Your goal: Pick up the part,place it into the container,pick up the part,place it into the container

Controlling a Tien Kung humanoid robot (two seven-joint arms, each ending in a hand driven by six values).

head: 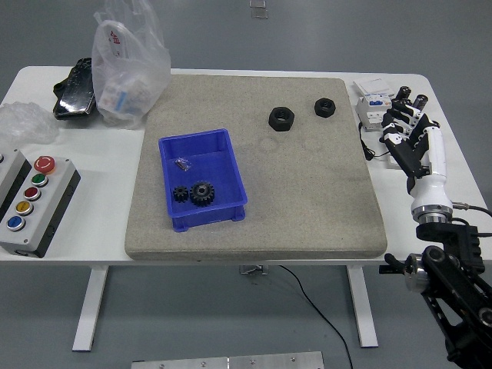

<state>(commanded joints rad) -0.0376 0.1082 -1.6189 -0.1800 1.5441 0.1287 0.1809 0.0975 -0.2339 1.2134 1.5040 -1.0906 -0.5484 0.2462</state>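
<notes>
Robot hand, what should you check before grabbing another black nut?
1. Right hand empty, fingers spread: ok.
2. Two black hexagonal nuts lie free on the grey mat: ok.
3. Blue plastic bin has room beside its two black gears: ok.
4. Hand above a nut: not ok, it hangs off the mat's right edge.
5. Left hand: cannot tell, not in view.

White table (231, 250) carries a grey mat (307, 200), button box (31, 201) and plastic bag (127, 65).

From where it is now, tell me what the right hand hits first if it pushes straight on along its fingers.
Probably the small black cylinders and white device just beyond the right hand; height is unclear.
</notes>
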